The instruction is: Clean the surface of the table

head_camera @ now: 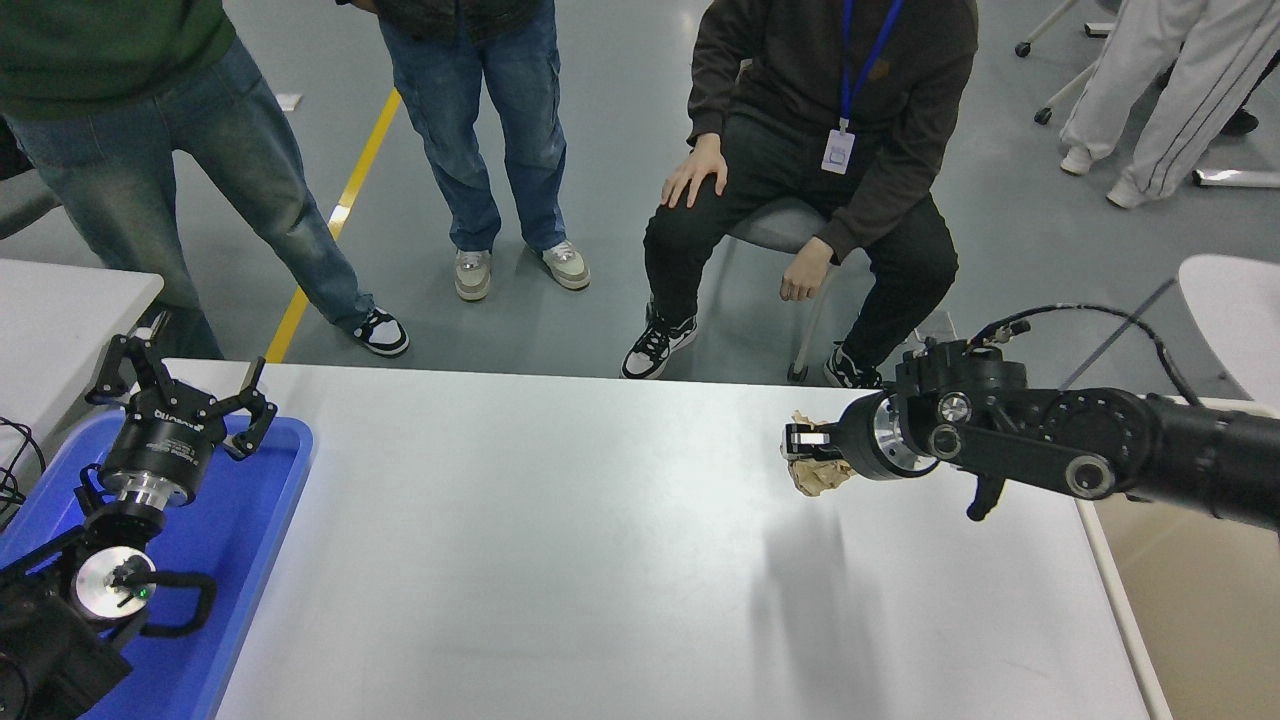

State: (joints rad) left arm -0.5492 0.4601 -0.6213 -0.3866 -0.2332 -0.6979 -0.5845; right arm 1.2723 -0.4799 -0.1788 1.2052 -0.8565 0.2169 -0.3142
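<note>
Table surface (560,560) — the wide white top filling the lower part of the view — is what has to be cleaned, and the one piece of rubbish on view is a crumpled brown paper ball (818,476), pinched in the right pincer (812,450) and seen above the far right part of the top. The pincer's fingers are pressed onto the wad, which hangs partly below them; a soft shadow lies on the white top nearer the camera, so the ball is judged to be held clear of the surface rather than resting on it. Behind the pincer the black right arm (1100,460) runs off to the right edge. Just beyond the table's right edge a beige bin (1180,590) is seen, only in part.

The step in hand is judged to be the carrying off of the picked-up paper. What the next move calls for is a swing of the arm to the right, over the bin's opening, with the grip kept firm until the wad is well past the table's edge — only then a release.

At the lower left the left pincer (180,385) is parked with its fingers spread, over a blue tray (270,520). People stand and sit beyond the far edge.
</note>
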